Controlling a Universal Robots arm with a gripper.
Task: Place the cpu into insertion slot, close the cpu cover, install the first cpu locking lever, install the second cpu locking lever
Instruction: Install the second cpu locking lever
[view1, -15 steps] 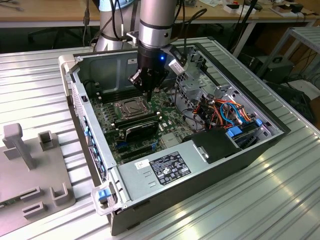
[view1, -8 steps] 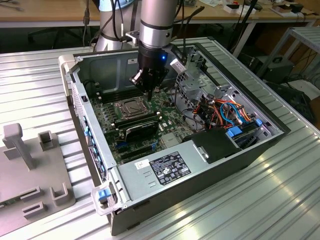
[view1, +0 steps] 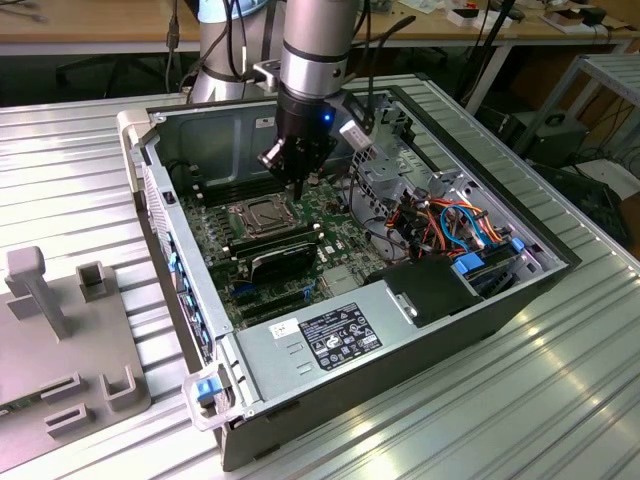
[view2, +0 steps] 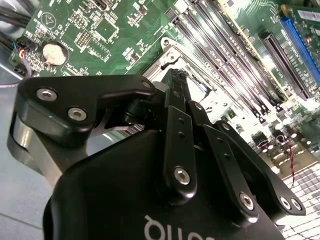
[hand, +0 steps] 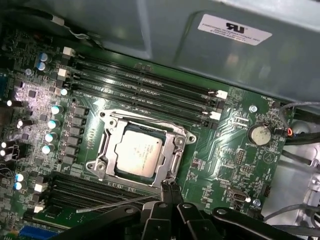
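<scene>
The cpu (hand: 137, 154) lies flat in the insertion slot (hand: 106, 131) on the green board, its dull silver top showing. The cpu cover (hand: 176, 150) is folded down around it as a silver frame. My gripper (hand: 169, 186) is shut, its black fingertips pressed together right at the socket's edge, beside the cover. A thin silver locking lever (hand: 112, 203) runs along that side of the socket toward the fingertips; I cannot tell whether they touch it. In the exterior view the gripper (view1: 298, 188) hangs just beyond the socket (view1: 262, 217). The second wrist view shows the fingers (view2: 177, 125) from behind, above the socket (view2: 172, 56).
Long black memory slots (hand: 145, 90) run beside the socket, and more lie on its other side (hand: 80, 187). The open case's metal wall (view1: 215, 125) stands close behind. Coloured cables (view1: 455, 225) and a black block (view1: 330, 335) fill the exterior view's right. A grey fixture (view1: 60, 340) sits outside.
</scene>
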